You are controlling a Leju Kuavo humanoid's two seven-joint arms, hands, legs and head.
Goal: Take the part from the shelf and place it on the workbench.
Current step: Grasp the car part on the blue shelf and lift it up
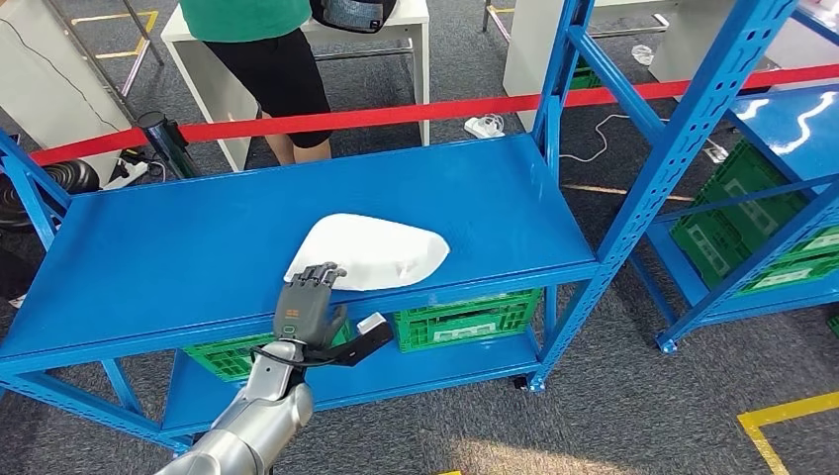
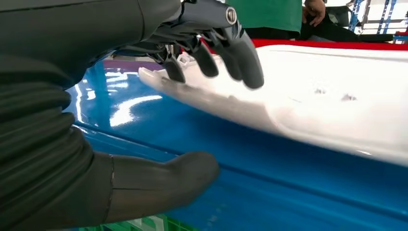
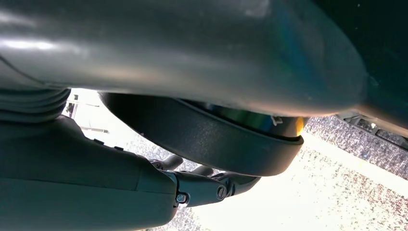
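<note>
1. From the head view, the white part lies flat on the top deck of the blue shelf, towards the front edge and a little right of the middle. The left hand reaches in from below on its silver arm — its dark fingers lie over the near left edge of the part, with the thumb hanging in front of the shelf's front lip. It does not grip the part; the fingers are apart and merely rest at the rim. Green crates sit on the lower deck under the part. Behind the shelf a red barrier tape runs across, and a person in a green top and dark shorts stands beyond it at a white counter. A second blue shelf with more green crates stands to the right.

2. From the left wrist view, the left hand is spread wide: the fingers hover just above or on the part, while the thumb sits below the shelf's edge — nothing is clasped between them.

3. From the right wrist view, the right hand is close to the camera, dark against bright floor; its fingers look curled, but I cannot tell whether it is clenched or loose.
</note>
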